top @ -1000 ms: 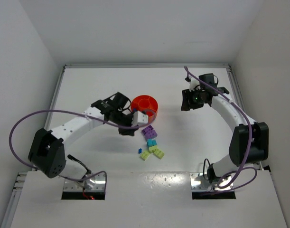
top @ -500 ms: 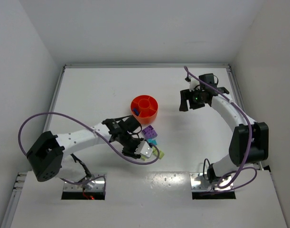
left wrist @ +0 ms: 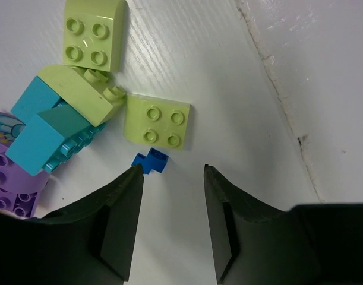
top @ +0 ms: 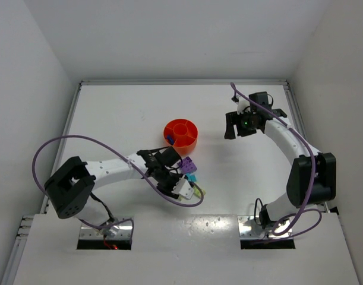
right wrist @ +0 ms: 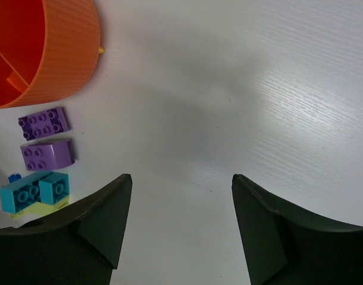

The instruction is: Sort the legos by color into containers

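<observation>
1. The left gripper [left wrist: 172,178] is released: the jaws are parted and nothing is held between them. It is positioned low over the table [top: 122,119], at the near end of the brick cluster.
2. A small blue brick [left wrist: 151,160] is seen on the table just past the tip of the left finger [left wrist: 125,208]. Whether the two touch cannot be told.
3. A flat yellow-green brick [left wrist: 158,120] lies studs up just beside the blue brick. A second yellow-green brick [left wrist: 94,32] lies apart from it, and a yellow-green wedge [left wrist: 80,95] is stacked against the teal bricks [left wrist: 41,127].
4. The purple bricks [right wrist: 44,139] are recorded as two pieces side by side, between the teal bricks and the orange bowl [right wrist: 62,65], not touching the bowl.
5. The bowl stands upright on the table, far of the cluster. A small blue piece [top: 169,140] is noted at its near-left edge; the compartment cannot be made out.
6. The right gripper [right wrist: 180,184] is also released, with its jaws wide apart and empty. It is held above bare table to the right of the bowl, well apart from the bricks.
</observation>
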`<action>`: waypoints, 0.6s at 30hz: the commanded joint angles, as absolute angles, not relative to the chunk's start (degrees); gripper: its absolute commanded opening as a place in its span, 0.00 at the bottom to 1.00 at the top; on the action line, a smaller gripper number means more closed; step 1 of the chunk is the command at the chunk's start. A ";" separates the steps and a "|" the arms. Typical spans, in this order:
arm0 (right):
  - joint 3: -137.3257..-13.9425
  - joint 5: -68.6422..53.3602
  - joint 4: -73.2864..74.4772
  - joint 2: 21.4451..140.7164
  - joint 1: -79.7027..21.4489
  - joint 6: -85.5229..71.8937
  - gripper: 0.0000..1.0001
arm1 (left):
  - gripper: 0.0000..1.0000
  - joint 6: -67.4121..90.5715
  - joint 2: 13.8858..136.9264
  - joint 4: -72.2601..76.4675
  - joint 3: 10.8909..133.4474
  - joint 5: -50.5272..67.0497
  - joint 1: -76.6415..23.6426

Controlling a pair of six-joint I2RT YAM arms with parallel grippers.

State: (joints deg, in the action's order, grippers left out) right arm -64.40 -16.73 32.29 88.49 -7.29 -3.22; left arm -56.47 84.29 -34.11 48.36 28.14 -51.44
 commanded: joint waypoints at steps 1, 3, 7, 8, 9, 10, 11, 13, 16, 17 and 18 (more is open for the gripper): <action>-64.95 -16.88 32.08 87.10 -7.12 -3.34 0.69 | 0.51 -59.06 85.69 -32.87 48.78 28.65 -51.42; -64.95 -16.88 32.08 87.10 -7.12 -3.34 0.69 | 0.51 -59.58 86.22 -32.87 48.78 28.65 -51.42; -64.95 -16.88 32.08 87.10 -7.12 -3.34 0.69 | 0.60 -59.59 87.53 -31.56 48.78 28.65 -50.89; -64.95 -17.48 32.08 87.10 -7.12 -3.34 0.69 | 0.61 -59.59 88.15 -31.55 48.78 28.65 -50.89; -64.95 -17.49 32.08 87.10 -7.12 -3.34 0.69 | 0.61 -59.07 88.15 -31.03 49.30 28.65 -50.89; -64.95 -17.49 32.08 87.10 -7.12 -3.34 0.69 | 0.65 -59.06 88.68 -30.33 49.31 28.65 -50.37; -64.95 -17.49 32.08 87.10 -7.12 -3.34 0.69 | 0.65 -59.06 88.68 -29.71 49.31 28.65 -50.36; -64.95 -17.49 32.08 87.10 -7.12 -3.34 0.69 | 0.65 -59.06 89.21 -29.71 49.31 28.65 -49.84; -64.95 -17.49 32.08 87.10 -7.12 -3.34 0.69 | 0.65 -59.06 90.44 -29.71 49.83 28.65 -49.83; -64.95 -17.49 32.08 87.10 -7.12 -3.34 0.69 | 0.65 -59.06 91.14 -29.71 49.83 28.65 -49.83; -64.95 -17.49 32.08 87.10 -7.12 -3.34 0.69 | 0.64 -59.06 91.84 -29.71 50.36 28.65 -49.83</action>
